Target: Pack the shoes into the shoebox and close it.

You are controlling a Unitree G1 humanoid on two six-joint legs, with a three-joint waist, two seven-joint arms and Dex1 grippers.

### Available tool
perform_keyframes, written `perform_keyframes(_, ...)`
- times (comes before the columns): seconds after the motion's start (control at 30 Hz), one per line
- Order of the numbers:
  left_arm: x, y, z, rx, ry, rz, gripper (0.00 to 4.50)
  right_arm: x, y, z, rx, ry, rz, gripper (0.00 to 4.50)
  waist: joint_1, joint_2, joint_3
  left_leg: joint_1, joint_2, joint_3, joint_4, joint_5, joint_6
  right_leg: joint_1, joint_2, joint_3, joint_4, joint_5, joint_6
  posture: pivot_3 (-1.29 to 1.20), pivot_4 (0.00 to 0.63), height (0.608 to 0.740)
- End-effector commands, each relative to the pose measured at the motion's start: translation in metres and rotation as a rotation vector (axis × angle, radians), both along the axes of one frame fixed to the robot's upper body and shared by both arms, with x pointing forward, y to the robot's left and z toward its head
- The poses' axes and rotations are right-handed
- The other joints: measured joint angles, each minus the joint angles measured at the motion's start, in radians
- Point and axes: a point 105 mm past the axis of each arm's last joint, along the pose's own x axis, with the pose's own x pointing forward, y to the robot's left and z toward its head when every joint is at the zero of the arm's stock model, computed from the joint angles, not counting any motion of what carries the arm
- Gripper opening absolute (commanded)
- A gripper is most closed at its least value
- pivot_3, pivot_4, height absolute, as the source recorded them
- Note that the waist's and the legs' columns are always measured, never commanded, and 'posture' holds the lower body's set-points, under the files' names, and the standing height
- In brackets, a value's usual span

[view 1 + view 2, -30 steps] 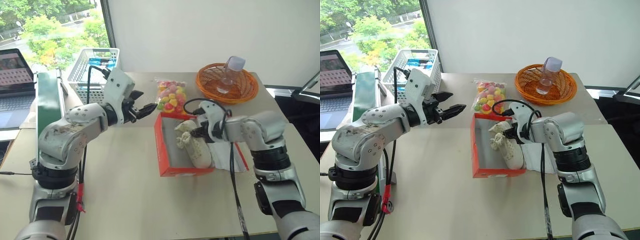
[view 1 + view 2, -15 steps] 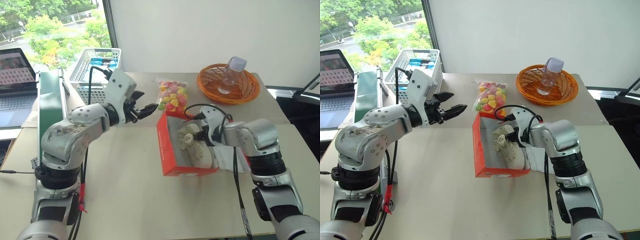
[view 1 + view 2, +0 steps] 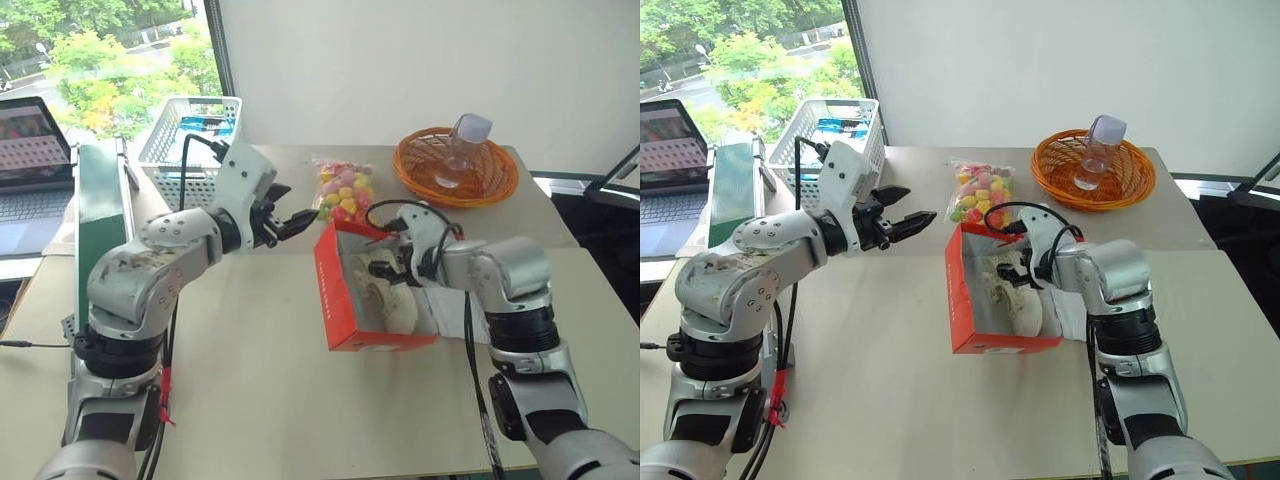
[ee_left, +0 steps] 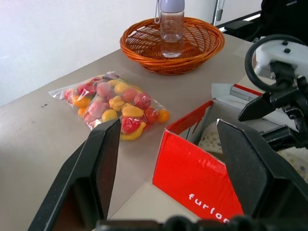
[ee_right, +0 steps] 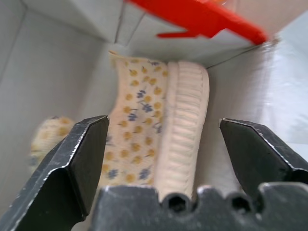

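Note:
The red-orange shoebox [image 3: 342,300] stands open at mid-table, white inside. A cream-white shoe [image 5: 144,120] lies on its side in it, showing a flowered fabric upper and a ribbed sole [image 5: 185,120]. From the head views the shoes [image 3: 392,300] rest against the box's right wall. My right gripper [image 3: 388,270] hangs just over them inside the box, and its fingers [image 5: 77,159] are spread wide with nothing between them. My left gripper [image 3: 293,222] hovers open above the table, left of the box's far corner, holding nothing.
A clear bag of coloured sweets [image 3: 343,190] lies just behind the box. An orange wicker basket [image 3: 490,180] with a plastic bottle [image 3: 462,145] sits at back right. A white mesh basket [image 3: 185,140] and a laptop [image 3: 30,150] are at back left.
My right gripper has opened and let go of the shoe, which now lies in the box. The left arm has stayed where it was.

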Motion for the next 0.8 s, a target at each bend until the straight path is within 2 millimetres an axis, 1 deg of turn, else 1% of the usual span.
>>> perform_keyframes(0.03, -0.001, 0.003, 0.007, -0.005, -0.039, 0.008, 3.36, 0.000, 0.002, 0.030, 0.033, -0.090, 0.018, 4.46, 0.000, 0.000, 0.000, 0.000, 0.000, 0.000, 0.000, 0.000, 0.000, 0.000, 0.000, 0.000, 0.000, 0.000, 0.000, 0.00, 0.150, 0.740)
perform_keyframes(0.1, 0.000, 0.005, 0.007, -0.005, -0.040, 0.016, 3.36, -0.001, 0.005, 0.041, 0.055, -0.121, 0.051, 4.46, 0.000, 0.000, 0.000, 0.000, 0.000, 0.000, 0.001, 0.000, 0.000, 0.000, 0.000, 0.000, 0.001, 0.000, 0.000, 0.00, 0.150, 0.740)
perform_keyframes(0.2, 0.001, 0.011, 0.007, -0.010, -0.032, 0.055, 3.36, -0.002, 0.010, 0.065, 0.120, -0.191, 0.100, 4.46, -0.001, 0.000, 0.000, 0.000, 0.000, 0.000, 0.003, 0.000, 0.000, 0.000, 0.000, 0.000, 0.004, 0.000, 0.000, 0.00, 0.150, 0.740)
perform_keyframes(0.3, 0.003, 0.020, 0.004, -0.009, -0.016, 0.101, 3.36, -0.002, 0.014, 0.079, 0.169, -0.221, 0.137, 4.46, -0.002, 0.000, 0.000, 0.000, 0.000, 0.000, 0.006, 0.000, 0.000, 0.000, 0.000, 0.000, 0.008, 0.000, 0.000, 0.00, 0.150, 0.740)
perform_keyframes(0.4, 0.004, 0.032, 0.000, -0.003, -0.003, 0.168, 3.36, 0.002, 0.020, 0.104, 0.184, -0.385, 0.191, 4.46, -0.002, 0.000, 0.000, 0.002, 0.000, 0.000, 0.007, 0.001, 0.001, 0.001, 0.000, 0.000, 0.009, 0.000, 0.000, 0.00, 0.150, 0.740)
perform_keyframes(0.47, 0.005, 0.042, -0.002, -0.003, 0.006, 0.225, 3.36, -0.002, 0.032, 0.118, 0.285, -0.458, 0.275, 4.46, -0.004, 0.000, 0.000, 0.002, 0.000, 0.000, 0.007, 0.001, 0.001, 0.001, 0.000, 0.001, 0.009, 0.000, 0.000, 0.00, 0.150, 0.740)
perform_keyframes(0.53, 0.006, 0.053, -0.006, 0.016, 0.013, 0.290, 3.36, -0.009, 0.047, 0.124, 0.473, -0.414, 0.395, 4.46, -0.007, 0.000, 0.000, 0.002, 0.000, 0.000, 0.006, 0.000, 0.001, 0.001, 0.000, 0.001, 0.008, 0.000, 0.000, 0.00, 0.150, 0.740)
perform_keyframes(0.57, 0.007, 0.061, -0.010, 0.024, 0.019, 0.345, 3.36, -0.011, 0.055, 0.129, 0.532, -0.420, 0.461, 4.46, -0.008, 0.000, 0.000, 0.002, 0.000, 0.000, 0.006, 0.000, 0.001, 0.001, 0.000, 0.001, 0.008, 0.000, 0.000, 0.00, 0.150, 0.740)
perform_keyframes(0.6, 0.007, 0.073, -0.015, 0.031, 0.021, 0.424, 3.36, -0.013, 0.063, 0.128, 0.527, -0.427, 0.535, 4.46, -0.009, 0.000, 0.000, 0.002, 0.000, 0.000, 0.006, 0.000, 0.001, 0.001, 0.000, 0.001, 0.009, 0.000, 0.000, 0.00, 0.150, 0.740)
perform_keyframes(0.67, 0.005, 0.087, -0.020, 0.033, 0.022, 0.528, 3.36, -0.013, 0.072, 0.123, 0.470, -0.443, 0.611, 4.46, -0.008, 0.000, 0.000, 0.002, 0.000, 0.000, 0.006, 0.000, 0.001, 0.001, 0.000, 0.001, 0.009, 0.000, 0.000, 0.00, 0.150, 0.740)
perform_keyframes(0.73, 0.002, 0.099, -0.025, 0.018, 0.023, 0.618, 3.36, -0.013, 0.080, 0.114, 0.422, -0.453, 0.681, 4.46, -0.006, 0.000, 0.000, 0.002, 0.000, 0.000, 0.006, 0.000, 0.001, 0.001, 0.000, 0.001, 0.009, 0.000, 0.000, 0.00, 0.150, 0.740)
perform_keyframes(0.8, -0.003, 0.108, -0.029, 0.038, 0.005, 0.688, 3.36, -0.015, 0.087, 0.107, 0.374, -0.473, 0.758, 4.46, -0.004, 0.000, 0.000, 0.003, 0.000, 0.000, 0.006, 0.000, 0.001, 0.001, 0.000, 0.000, 0.009, 0.000, 0.000, 0.00, 0.150, 0.740)
